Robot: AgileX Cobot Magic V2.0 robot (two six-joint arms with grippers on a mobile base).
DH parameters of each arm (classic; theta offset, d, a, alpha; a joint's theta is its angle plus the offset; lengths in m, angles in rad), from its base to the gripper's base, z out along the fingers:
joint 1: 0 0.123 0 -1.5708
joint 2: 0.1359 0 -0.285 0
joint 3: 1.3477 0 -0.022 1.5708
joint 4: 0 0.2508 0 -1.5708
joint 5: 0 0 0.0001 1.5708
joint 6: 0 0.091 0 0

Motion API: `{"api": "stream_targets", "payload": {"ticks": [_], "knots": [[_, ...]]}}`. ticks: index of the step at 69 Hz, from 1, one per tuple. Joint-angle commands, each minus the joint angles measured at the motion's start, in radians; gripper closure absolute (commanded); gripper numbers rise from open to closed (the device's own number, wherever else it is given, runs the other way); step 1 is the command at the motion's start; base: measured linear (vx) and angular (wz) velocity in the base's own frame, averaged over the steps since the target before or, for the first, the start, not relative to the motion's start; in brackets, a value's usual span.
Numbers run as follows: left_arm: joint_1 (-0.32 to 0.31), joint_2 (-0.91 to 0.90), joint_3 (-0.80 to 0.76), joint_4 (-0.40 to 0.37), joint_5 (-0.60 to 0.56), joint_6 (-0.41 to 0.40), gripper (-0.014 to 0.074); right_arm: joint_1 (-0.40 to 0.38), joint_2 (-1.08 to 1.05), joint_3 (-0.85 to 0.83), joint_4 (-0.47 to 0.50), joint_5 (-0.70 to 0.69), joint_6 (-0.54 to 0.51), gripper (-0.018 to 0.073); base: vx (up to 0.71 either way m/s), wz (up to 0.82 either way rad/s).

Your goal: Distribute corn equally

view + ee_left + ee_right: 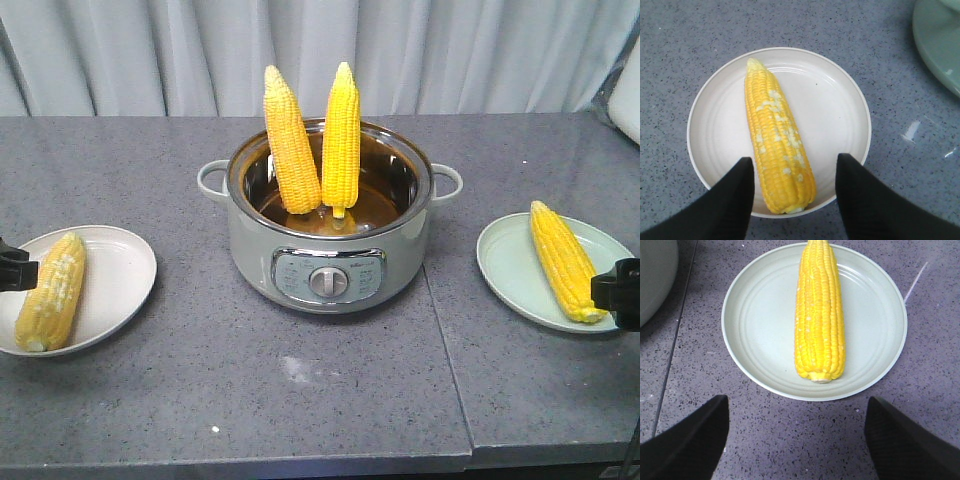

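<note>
Two corn cobs [291, 140] [342, 135] stand upright in the grey-green pot [330, 262] at the table's middle. Another cob [51, 290] [776, 137] lies on the white plate [120, 275] [835, 107] at the left. A further cob [565, 260] [820, 315] lies on the pale green plate [505, 262] [760, 325] at the right. My left gripper [795, 165] is open, hovering over the thick end of the left cob without touching it. My right gripper [797, 407] is open above bare table, just short of the green plate's near rim.
The pot has side handles [212, 180] [446, 183] and a front dial [328, 282]. A seam [448, 365] runs through the grey stone tabletop right of the pot. Pale curtains [150, 50] hang behind the table.
</note>
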Motion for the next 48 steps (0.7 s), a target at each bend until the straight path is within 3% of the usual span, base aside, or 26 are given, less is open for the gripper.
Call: {"api": "stream_targets", "payload": {"ticks": [1,48], "knots": [[-0.003,-0.021,-0.024,-0.01,-0.049,-0.008,0.0226,-0.004,-0.012,-0.034,0.002,-0.049,-0.009,0.0047,0.0,0.0],[-0.003,-0.021,-0.024,-0.01,-0.049,-0.008,0.0226,-0.004,-0.01,-0.034,0.003,-0.078,-0.008,0.0047,0.0,0.0]]}}
